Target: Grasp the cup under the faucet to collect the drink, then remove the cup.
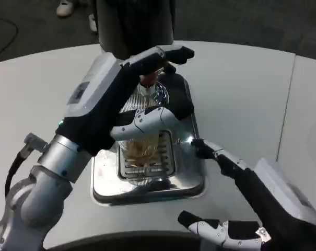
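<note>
A clear ribbed cup (142, 146) stands on the grate of a shiny steel drip tray (188, 175), under a faucet (147, 81) with a reddish part. Amber drink shows in the cup's lower half. My left hand (118, 102) reaches over the tray from the left and works the faucet above the cup: its thumb crosses over the cup and its fingers pass behind, by the faucet. My right hand (252, 191) is open at the lower right, with one fingertip close to the tray's right rim and nothing in it.
The dark dispenser body (134, 21) rises behind the tray at the table's far edge. White table (241, 94) spreads to the right of the tray and to the left. Someone's shoes (67, 7) stand on the floor beyond.
</note>
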`<state>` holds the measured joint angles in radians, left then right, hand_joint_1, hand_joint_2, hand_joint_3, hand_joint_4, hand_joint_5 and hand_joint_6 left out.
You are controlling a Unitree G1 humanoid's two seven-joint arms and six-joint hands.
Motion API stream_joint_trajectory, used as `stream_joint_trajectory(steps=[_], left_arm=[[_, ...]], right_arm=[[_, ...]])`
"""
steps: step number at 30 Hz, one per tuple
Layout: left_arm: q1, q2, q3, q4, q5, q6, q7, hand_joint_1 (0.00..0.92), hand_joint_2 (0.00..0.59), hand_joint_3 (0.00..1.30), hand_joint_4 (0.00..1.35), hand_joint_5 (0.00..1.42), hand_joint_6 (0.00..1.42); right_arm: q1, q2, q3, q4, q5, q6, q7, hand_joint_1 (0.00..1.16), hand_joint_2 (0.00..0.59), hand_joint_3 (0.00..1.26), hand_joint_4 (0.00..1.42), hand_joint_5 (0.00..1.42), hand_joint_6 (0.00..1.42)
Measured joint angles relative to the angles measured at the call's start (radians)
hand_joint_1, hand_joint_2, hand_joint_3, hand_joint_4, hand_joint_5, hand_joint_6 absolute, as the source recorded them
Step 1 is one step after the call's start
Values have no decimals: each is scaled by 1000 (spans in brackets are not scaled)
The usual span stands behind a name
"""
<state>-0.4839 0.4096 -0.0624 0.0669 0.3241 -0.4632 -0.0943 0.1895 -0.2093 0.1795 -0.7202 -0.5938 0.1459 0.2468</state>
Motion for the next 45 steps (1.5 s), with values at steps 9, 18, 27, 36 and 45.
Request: stream_joint_trajectory(steps=[9, 18, 27, 36, 45], left_arm=[[0, 1, -1, 0, 2, 0, 0, 0, 90, 340, 322, 386, 301], [1, 2, -2, -1, 6, 2, 0, 0, 91, 340, 322, 386, 301], [0, 3, -3, -4, 12, 5, 1, 0, 91, 340, 323, 386, 301], [0, 3, -3, -6, 12, 7, 1, 0, 90, 340, 323, 386, 310], [-3, 3, -5, -8, 23, 9, 1, 0, 90, 337, 323, 386, 314]], right_arm=[[-55, 105, 6, 168, 101, -44, -145, 807, 171, 53, 120, 107, 232], [-142, 174, 25, 378, 144, -114, -275, 844, 168, 62, 159, 152, 232], [-243, 242, 46, 578, 152, -202, -394, 859, 168, 62, 184, 193, 215], [-331, 267, 60, 718, 179, -256, -460, 870, 164, 62, 184, 197, 215], [-429, 273, 60, 838, 205, -283, -524, 876, 157, 62, 196, 206, 215]])
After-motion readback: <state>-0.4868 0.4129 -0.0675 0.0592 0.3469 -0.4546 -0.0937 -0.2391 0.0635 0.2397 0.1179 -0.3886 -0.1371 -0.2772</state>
